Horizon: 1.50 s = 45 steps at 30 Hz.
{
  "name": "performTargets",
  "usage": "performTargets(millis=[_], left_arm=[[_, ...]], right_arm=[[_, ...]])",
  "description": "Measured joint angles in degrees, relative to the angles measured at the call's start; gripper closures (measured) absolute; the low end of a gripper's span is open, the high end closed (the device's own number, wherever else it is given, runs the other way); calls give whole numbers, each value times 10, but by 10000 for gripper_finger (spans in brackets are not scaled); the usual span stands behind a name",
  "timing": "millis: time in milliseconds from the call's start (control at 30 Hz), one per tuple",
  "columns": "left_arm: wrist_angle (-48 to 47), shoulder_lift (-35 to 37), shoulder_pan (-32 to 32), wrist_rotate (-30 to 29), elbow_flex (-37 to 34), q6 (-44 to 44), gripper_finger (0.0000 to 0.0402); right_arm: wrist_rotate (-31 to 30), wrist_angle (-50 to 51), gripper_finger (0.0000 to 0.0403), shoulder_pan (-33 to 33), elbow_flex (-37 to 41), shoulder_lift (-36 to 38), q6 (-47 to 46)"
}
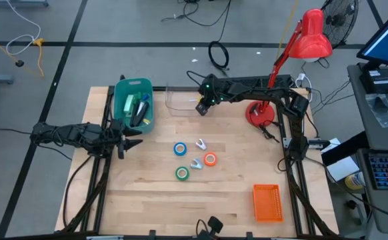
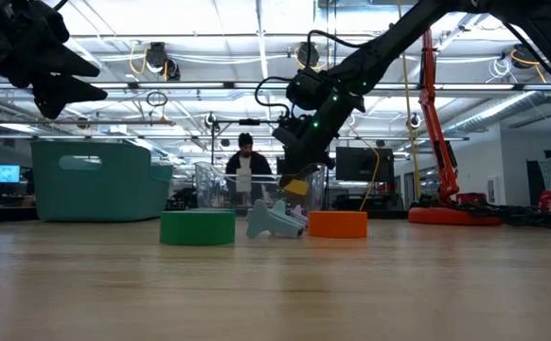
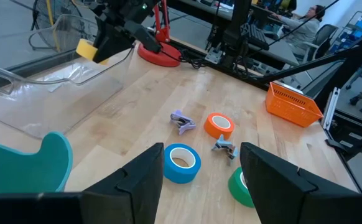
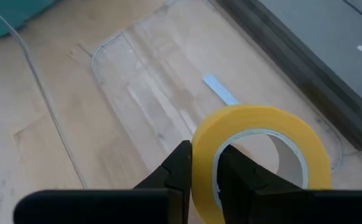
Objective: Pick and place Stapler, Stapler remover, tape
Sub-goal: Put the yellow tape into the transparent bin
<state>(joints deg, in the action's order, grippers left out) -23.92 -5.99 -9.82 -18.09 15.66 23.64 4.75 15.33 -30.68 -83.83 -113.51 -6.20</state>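
Over the clear bin (image 1: 181, 100), the right gripper (image 4: 203, 180) had its fingers pinched on the rim of the yellow tape roll (image 4: 262, 155), which stood on edge with its hole facing sideways. That roll looked nearly put away. The blue tape roll (image 1: 180, 149), orange tape roll (image 1: 210, 159) and green tape roll (image 1: 182, 173) lay flat on the table (image 1: 234, 193) near the bin, not yet moved, holes up. The left gripper (image 1: 129, 141) waited beside the teal bin (image 1: 134, 103), its fingers partly apart and empty.
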Motion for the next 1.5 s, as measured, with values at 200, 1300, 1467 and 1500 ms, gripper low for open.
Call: performTargets(millis=[200,1300,1467,1500], left_arm=[[0,0,0,0,0,0,185],[-1,0,0,0,0,-1,186],[-1,0,0,0,0,-1,185],[-1,0,0,0,0,-1,186]], right_arm=[[0,-3,356,0,0,0,11],[26,16,312,-1,1,0,28],[26,16,312,-1,1,0,34],[26,16,312,-1,1,0,34]])
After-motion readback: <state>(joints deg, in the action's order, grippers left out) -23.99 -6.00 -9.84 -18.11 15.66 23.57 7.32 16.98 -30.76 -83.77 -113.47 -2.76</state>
